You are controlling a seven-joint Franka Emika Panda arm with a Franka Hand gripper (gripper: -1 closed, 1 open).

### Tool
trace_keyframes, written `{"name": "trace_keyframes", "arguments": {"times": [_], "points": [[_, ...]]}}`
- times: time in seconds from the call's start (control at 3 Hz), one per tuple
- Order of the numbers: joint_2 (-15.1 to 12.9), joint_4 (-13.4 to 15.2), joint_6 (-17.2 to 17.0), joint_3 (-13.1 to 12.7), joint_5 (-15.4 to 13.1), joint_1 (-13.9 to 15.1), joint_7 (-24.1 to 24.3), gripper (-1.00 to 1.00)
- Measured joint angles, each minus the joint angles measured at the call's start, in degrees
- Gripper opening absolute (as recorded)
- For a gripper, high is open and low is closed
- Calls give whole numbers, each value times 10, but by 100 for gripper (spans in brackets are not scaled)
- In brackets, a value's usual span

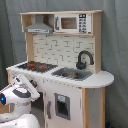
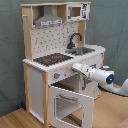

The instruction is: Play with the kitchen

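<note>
The toy kitchen (image 2: 60, 60) stands right in front of my tool (image 2: 76, 67), which reaches at its front panel just below the black hob (image 2: 52, 59). Beneath my tool the windowed oven door (image 2: 70, 106) hangs open. I cannot tell whether my tool is open or closed.

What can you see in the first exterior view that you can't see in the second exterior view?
Only the first exterior view shows the microwave face-on with its window, and the inside of the grey sink.

Only the second exterior view shows the white windowed oven door swung open, the wooden floor, and the arm's end reaching up to the front edge of the counter above the oven.

Both show the white and light-wood toy kitchen, its black hob with red rings, black faucet, grey hood and the white robot arm.
</note>
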State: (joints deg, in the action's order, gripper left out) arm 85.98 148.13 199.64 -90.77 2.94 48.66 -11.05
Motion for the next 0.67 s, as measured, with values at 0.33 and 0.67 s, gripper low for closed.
{"name": "trace_keyframes", "arguments": {"times": [0.33, 0.67], "points": [[0, 0, -2, 0, 0, -1, -70, -100], [0, 0, -3, 0, 0, -2, -139, -100]]}}
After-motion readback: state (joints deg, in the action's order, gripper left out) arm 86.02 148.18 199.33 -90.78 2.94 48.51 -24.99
